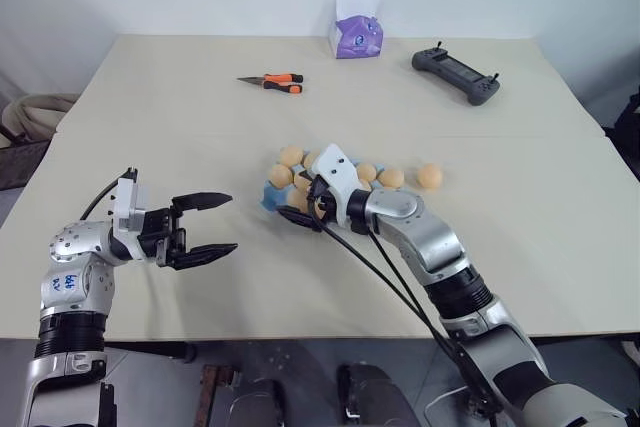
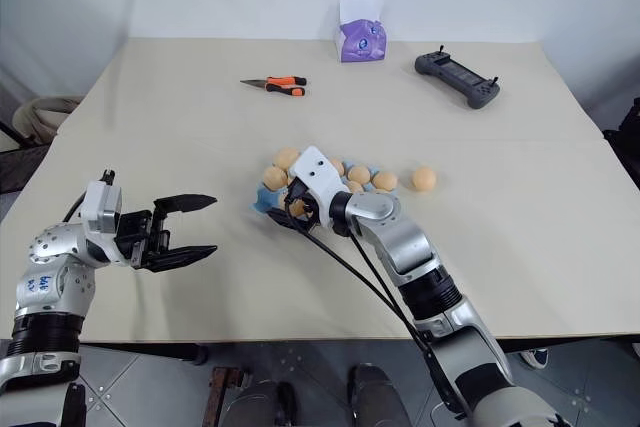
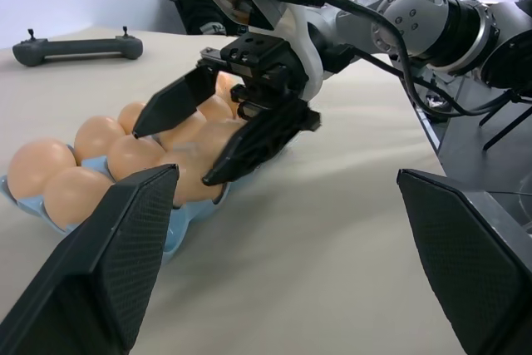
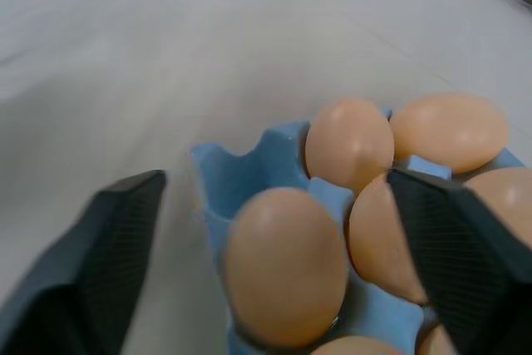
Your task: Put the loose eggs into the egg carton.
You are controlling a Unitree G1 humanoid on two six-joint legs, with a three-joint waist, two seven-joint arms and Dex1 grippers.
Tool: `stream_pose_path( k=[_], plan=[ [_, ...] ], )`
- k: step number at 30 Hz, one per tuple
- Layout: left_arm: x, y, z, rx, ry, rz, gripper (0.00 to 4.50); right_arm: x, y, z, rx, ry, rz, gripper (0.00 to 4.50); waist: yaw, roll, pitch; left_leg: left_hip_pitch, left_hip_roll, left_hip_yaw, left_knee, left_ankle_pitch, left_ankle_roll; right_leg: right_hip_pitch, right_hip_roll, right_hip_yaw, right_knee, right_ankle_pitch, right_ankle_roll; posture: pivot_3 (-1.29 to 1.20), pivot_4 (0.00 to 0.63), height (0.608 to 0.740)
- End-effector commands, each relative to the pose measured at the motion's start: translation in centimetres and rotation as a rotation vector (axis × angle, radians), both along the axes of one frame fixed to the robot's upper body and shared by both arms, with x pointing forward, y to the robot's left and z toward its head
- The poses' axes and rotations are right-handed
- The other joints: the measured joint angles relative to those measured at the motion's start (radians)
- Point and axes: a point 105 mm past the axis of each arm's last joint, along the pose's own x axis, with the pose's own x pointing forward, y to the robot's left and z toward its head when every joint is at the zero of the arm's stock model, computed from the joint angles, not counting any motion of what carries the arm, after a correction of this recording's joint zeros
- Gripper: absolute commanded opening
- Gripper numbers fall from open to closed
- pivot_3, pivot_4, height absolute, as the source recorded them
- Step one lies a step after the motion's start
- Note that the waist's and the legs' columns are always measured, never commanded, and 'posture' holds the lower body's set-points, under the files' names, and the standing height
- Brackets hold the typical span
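The light-blue egg carton (image 1: 272, 195) lies mid-table with several pale orange eggs (image 4: 278, 263) seated in its cups. One loose egg (image 1: 429, 175) rests on the table just right of the carton. My right gripper (image 3: 172, 155) hovers low over the carton's near-left corner, open, its fingers (image 4: 91, 272) spread on either side of a seated egg without touching it. To the left of the carton my left gripper (image 1: 205, 225) is open and empty above the table, pointing toward the carton.
A purple tissue box (image 1: 357, 35) stands at the table's far edge, with a black controller (image 1: 457, 73) to its right. An orange-handled tool (image 1: 272, 81) lies at the back, left of centre. People sit beyond the table in the left wrist view.
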Motion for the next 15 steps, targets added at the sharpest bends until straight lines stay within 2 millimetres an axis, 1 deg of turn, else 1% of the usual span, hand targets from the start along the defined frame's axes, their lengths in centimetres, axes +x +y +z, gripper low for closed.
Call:
stream_pose_path(
  k=[1,4,5,7,8,9,12,15],
  plan=[
    [-0.2,0.1,1.1,0.001,-0.060,-0.001,4.50,-0.8,-0.4,2.4,0.036,-0.081,0.034,4.48,0.001,0.000,0.000,0.000,0.000,0.000,0.000,0.000,0.000,0.000,0.000,0.000,0.000,0.000,0.000,0.00,0.150,0.740],
    [0.0,0.0,1.2,0.000,-0.060,-0.004,4.50,-1.4,-1.3,4.4,0.088,-0.124,0.038,4.48,0.001,0.000,0.000,0.000,0.000,0.000,0.000,0.000,0.000,0.000,0.000,0.000,0.000,0.000,0.000,0.00,0.150,0.740],
    [0.0,0.0,1.2,0.000,-0.060,-0.005,4.50,-1.5,-1.9,5.3,0.117,-0.151,0.030,4.48,0.001,0.000,0.000,0.000,0.000,0.000,0.000,0.000,0.000,0.000,0.000,0.000,0.000,0.000,0.000,0.00,0.150,0.740],
    [0.1,0.0,1.2,-0.001,-0.060,-0.006,4.50,-1.9,-3.8,7.3,0.197,-0.192,-0.001,4.48,0.003,0.000,0.000,0.000,0.000,0.000,0.000,0.000,0.000,0.000,0.000,0.000,0.000,0.000,0.000,0.00,0.150,0.740],
    [0.1,0.1,1.2,-0.002,-0.060,-0.006,4.50,-2.2,-4.9,7.8,0.225,-0.202,-0.010,4.48,0.005,0.000,0.000,0.000,0.000,-0.001,0.000,0.000,0.000,0.000,0.000,-0.001,0.000,0.000,0.000,0.00,0.150,0.740],
    [0.2,0.1,1.3,-0.002,-0.061,-0.006,4.50,-2.5,-6.0,8.0,0.238,-0.206,-0.018,4.48,0.009,0.000,0.000,0.000,0.000,-0.001,-0.001,0.000,0.000,0.000,0.000,-0.001,0.000,0.000,0.000,0.00,0.150,0.740],
    [0.4,0.1,1.3,-0.004,-0.062,-0.007,4.50,-3.0,-9.4,7.7,0.230,-0.222,-0.078,4.48,0.010,0.000,0.000,0.000,0.000,-0.002,-0.001,-0.001,0.001,0.002,-0.001,-0.002,-0.003,0.000,0.000,0.00,0.150,0.740],
    [0.6,0.0,1.4,-0.006,-0.064,-0.007,4.50,-3.0,-13.4,7.6,0.229,-0.245,-0.180,4.48,0.010,0.000,0.000,0.000,0.000,-0.001,-0.001,-0.002,0.001,0.002,-0.001,-0.002,-0.004,0.000,0.000,0.00,0.150,0.740]
  ],
)
